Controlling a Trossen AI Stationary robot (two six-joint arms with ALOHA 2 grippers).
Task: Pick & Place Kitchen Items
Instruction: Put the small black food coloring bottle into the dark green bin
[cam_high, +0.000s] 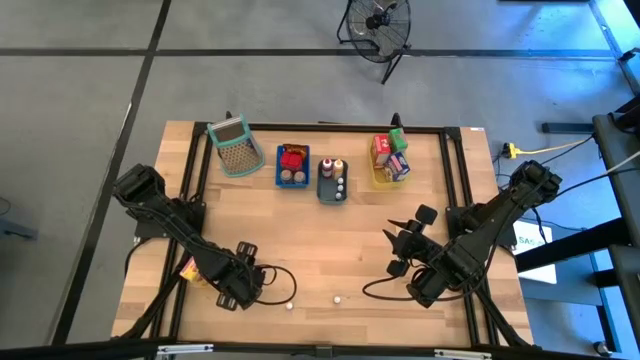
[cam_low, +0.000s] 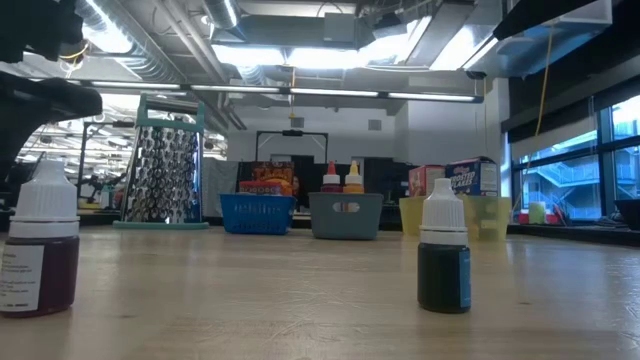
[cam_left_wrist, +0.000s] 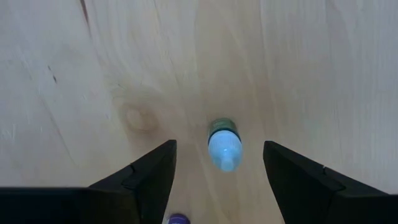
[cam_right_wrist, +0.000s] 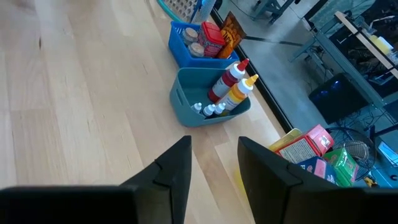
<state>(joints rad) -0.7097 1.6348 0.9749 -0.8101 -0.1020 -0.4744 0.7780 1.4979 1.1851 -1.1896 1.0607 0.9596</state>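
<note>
Two tiny white-capped bottles stand upright on their bases near the table's front edge: one with dark purple liquid (cam_low: 40, 250) (cam_high: 290, 305), and to its right a dark green one (cam_low: 443, 256) (cam_high: 338, 298) (cam_left_wrist: 224, 143). My left gripper (cam_high: 248, 287) points down, open, just left of the purple bottle and above the wood. The green bottle stands beyond its fingers, untouched. A purple bit (cam_left_wrist: 178, 219) shows at the wrist picture's edge between the fingers. My right gripper (cam_high: 403, 250) hangs open over the table's right half, holding nothing.
Along the far edge stand a teal-framed metal box grater (cam_high: 232, 146), a blue tray (cam_high: 292, 180), a grey tray (cam_high: 320, 190) with sauce bottles, and a yellow tray (cam_high: 378, 180) with cartons. A small orange packet (cam_high: 188, 268) lies under the left arm. Bare wood lies between the trays and the bottles.
</note>
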